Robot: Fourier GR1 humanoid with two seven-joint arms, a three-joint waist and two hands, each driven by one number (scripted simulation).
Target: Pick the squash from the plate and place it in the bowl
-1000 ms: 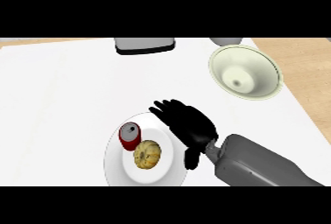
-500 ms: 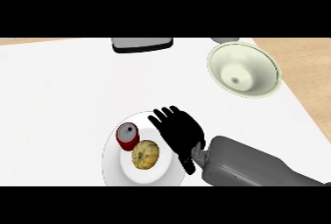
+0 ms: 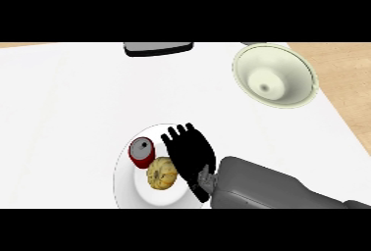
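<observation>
Head view: the yellow squash (image 3: 162,173) lies on the white plate (image 3: 130,193), beside a red can (image 3: 142,152). The right hand (image 3: 190,153), fingers straight and spread, hovers just beside it. Nothing is grasped; the green bowl (image 3: 275,74) sits well apart.

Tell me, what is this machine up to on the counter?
The right robot hand is over a white plate, fingers straight, beside a yellow squash and a red can lying on it. It is not holding anything. The squash is meant for the pale bowl at the far right of the counter, and the bowl holds nothing so far. No left hand shows.
</observation>
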